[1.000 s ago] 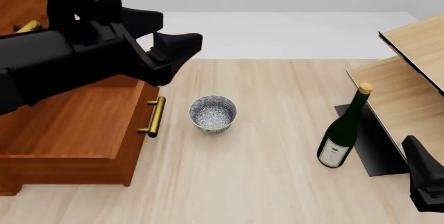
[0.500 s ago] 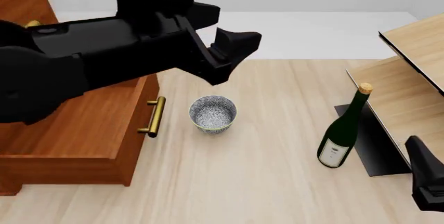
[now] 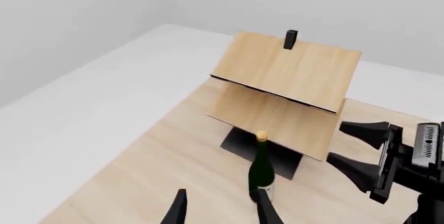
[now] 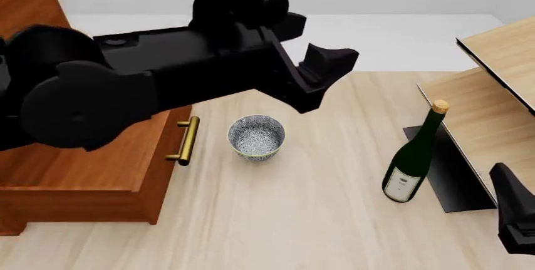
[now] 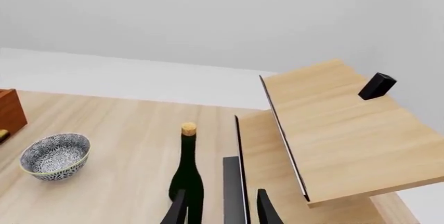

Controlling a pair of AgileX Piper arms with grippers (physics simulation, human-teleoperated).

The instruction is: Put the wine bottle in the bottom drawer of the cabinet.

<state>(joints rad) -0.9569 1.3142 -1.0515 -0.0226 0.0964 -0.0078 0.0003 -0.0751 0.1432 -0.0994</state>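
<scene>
The left arm (image 4: 150, 88) covers much of the cabinet (image 4: 84, 157) in the front view — the bottom drawer (image 4: 125, 176) can still be seen to stand open. The right gripper (image 4: 514, 220) is cut by that picture's edge. In the right wrist view the wine bottle (image 5: 186, 174) loses its base — label unseen. The pale shelf unit (image 4: 502, 94) runs off the frame.

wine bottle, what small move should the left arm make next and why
Probably carry the open left claw further right and down toward the wine bottle. The bottle stands upright and untouched beside the pale shelf unit, while the bottom drawer already sits pulled out.
</scene>
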